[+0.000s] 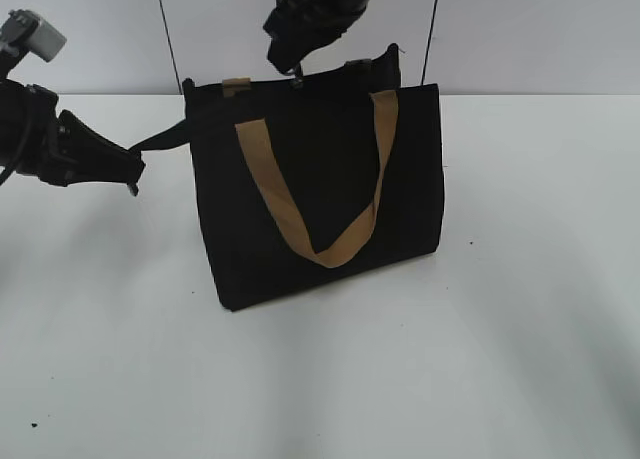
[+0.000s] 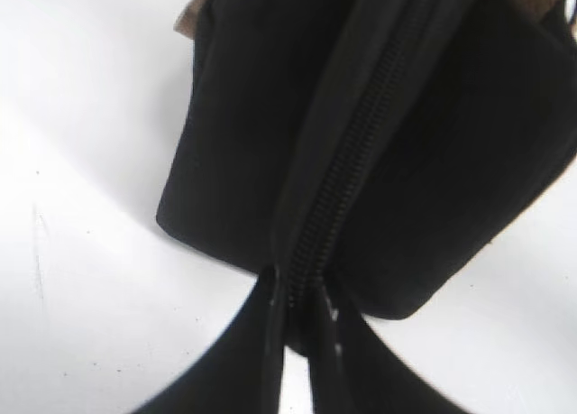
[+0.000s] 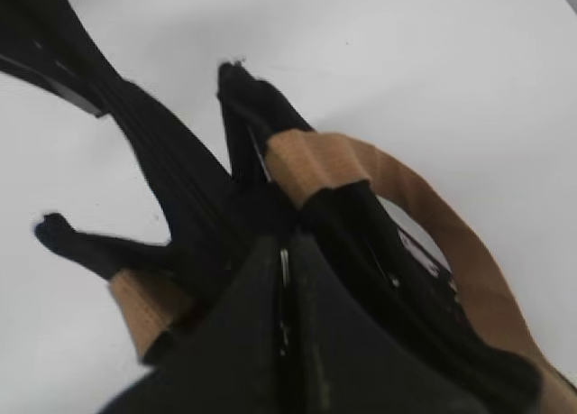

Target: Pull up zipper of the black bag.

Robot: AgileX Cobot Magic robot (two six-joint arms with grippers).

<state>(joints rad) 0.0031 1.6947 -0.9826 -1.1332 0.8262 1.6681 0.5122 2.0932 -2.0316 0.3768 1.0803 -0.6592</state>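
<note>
The bag is stood upright near the middle of the white worktop, its top edge tilted so that the right corner sits higher toward the back. Bare worktop is seen in front of it and to both sides. One tan handle is draped in a loop down the front face; the second handle is seen arching over the far side in the right wrist view.

A black tab at the bag's upper left corner is drawn out sideways and is clamped in the left end effector, fingers pressed together on it. In the left wrist view the zipper is seen running away from those fingers along the top edge, its teeth joined over the stretch in view.

The right end effector is lowered from above onto the top edge, left of centre, and is closed on the small silver pull. In the right wrist view its fingers are seen pressed together with a thin metal sliver between them, and the bag's top fabric is bunched just beyond
</note>
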